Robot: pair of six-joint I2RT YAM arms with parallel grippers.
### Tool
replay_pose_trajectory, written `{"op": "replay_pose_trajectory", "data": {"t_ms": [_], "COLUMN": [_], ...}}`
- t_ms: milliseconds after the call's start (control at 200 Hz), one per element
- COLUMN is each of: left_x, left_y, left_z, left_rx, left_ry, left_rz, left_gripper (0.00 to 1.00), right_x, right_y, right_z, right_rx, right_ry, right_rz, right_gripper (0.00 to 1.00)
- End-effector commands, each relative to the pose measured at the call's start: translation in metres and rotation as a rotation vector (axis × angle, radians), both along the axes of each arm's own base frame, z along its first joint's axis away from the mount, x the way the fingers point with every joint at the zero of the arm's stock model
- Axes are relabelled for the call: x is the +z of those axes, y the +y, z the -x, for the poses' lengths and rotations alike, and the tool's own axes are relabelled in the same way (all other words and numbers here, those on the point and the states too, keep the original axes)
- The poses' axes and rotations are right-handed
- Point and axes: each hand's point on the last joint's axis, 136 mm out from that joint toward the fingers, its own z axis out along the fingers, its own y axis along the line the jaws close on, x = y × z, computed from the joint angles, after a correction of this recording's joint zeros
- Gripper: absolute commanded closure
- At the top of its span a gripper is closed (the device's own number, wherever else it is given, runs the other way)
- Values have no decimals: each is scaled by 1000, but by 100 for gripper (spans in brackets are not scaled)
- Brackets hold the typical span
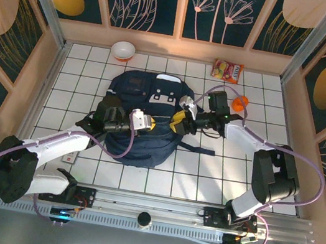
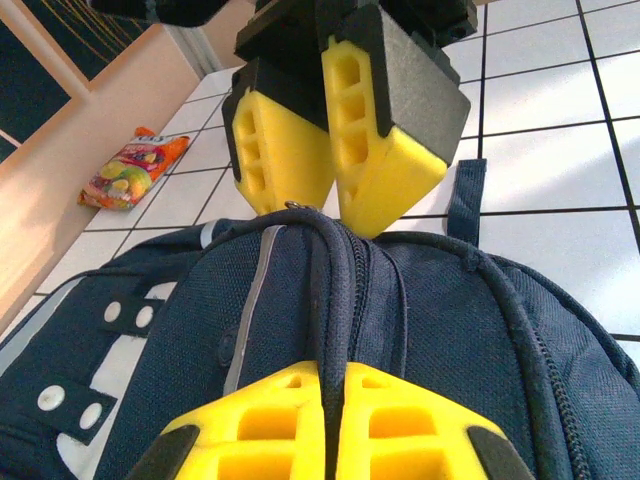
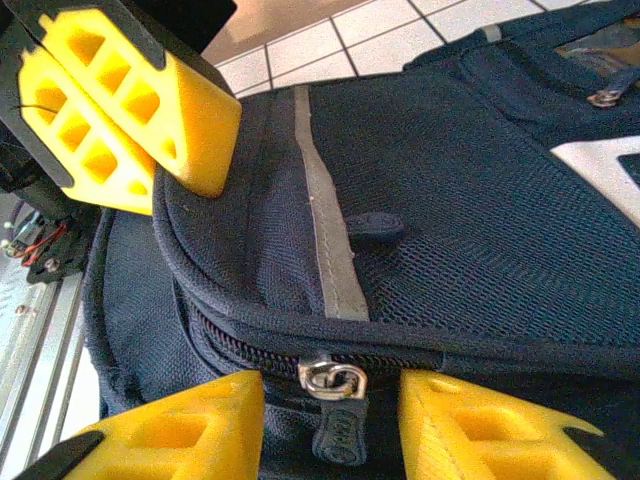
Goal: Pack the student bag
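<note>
**Fig. Student bag held at the zip line by one claw**

The student bag (image 1: pixel 141 140) lies flat at the middle of the tiled desk (image 1: pixel 216 176). The left claw (image 2: pixel 335 420) is closed, pinching a ridge of fabric along the zip. The right claw (image 3: pixel 330 395) stands open, straddling the metal zipper pull (image 3: pixel 335 382) without touching it. The bag is soft woven cloth and probably yields and slides when tugged. The firmest holds are likely the pull and the stitched seam, one claw bracing while the other draws.
</note>
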Motion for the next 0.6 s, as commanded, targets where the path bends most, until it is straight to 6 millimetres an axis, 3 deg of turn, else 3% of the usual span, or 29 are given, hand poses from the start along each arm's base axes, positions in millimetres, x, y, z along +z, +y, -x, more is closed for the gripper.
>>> {"op": "replay_pose_trajectory", "data": {"t_ms": [0, 145, 300, 460, 595], "left_x": [27, 26, 30, 32, 28], "left_y": [-5, -2, 0, 2, 7], "left_z": [-7, -10, -15, -19, -24], "left_rx": [-17, 11, 41, 67, 107], "left_ry": [-101, -108, -119, -131, -135], "left_rz": [63, 55, 59, 64, 43], "left_gripper": [100, 100, 100, 100, 100], "right_x": [-4, -8, 0, 5, 6], "right_y": [2, -4, -9, -7, -9], "right_z": [6, 8, 7, 7, 2], "right_rx": [38, 16, 0, 22, -13], "right_ry": [25, 43, 33, 42, 57], "right_rz": [18, 62, 60, 43, 77], "right_gripper": [65, 81, 84, 100, 100]}}
